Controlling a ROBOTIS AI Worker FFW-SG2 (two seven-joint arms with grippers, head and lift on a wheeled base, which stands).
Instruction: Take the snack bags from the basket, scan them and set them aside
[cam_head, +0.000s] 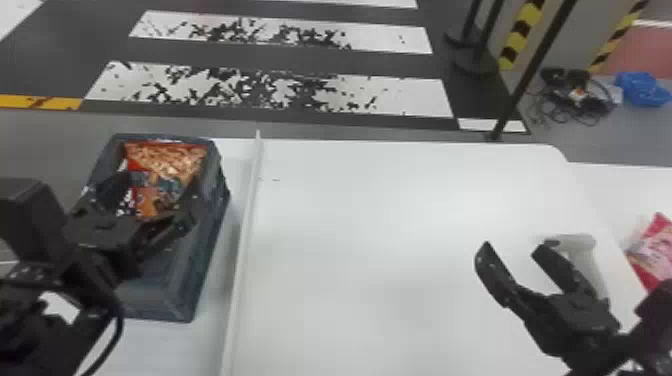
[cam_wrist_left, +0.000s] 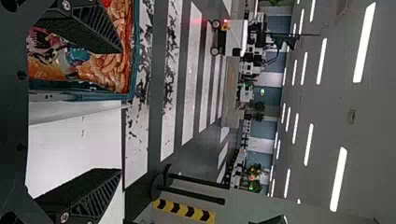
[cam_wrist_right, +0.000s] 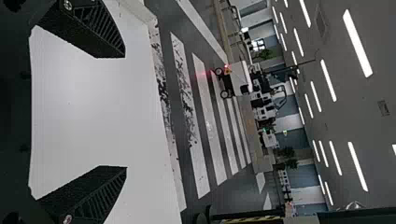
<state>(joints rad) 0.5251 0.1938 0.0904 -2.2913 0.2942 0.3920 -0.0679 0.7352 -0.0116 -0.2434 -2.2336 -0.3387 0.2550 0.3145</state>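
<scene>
"Nearest first. Right tool?"

"Right tool (cam_head: 512, 250) above the white surface (cam_head: 380, 240), toward its right side. Released; the two fingers stand apart, nothing between them."

"Beside it?"

"A pale device (cam_head: 582, 245), partly covered by that tool. Can't tell if it lies or stands. Farther right, a pink-red snack bag (cam_head: 655, 250), cut off by the view's edge."

"And leftward?"

"A raised white strip (cam_head: 240, 250) runs from near to far. Left of it, a dark blue-grey basket (cam_head: 165, 300) on the surface."

"Left tool?"

"Left tool (cam_head: 157, 187) at the basket's mouth. Fingers parted, released; the wrist view has a bag showing behind one finger."

"Bag's place?"

"Orange snack bag (cam_head: 170, 160) in the basket, toward the far end. More printed packaging around it; can't count it."

"Beyond?"

"Floor with white stripes (cam_head: 280, 37), scuffed dark. To the right, a black stand (cam_head: 477, 65), tangled cables (cam_head: 580, 100), then something blue and crumpled (cam_head: 642, 90)."
</scene>
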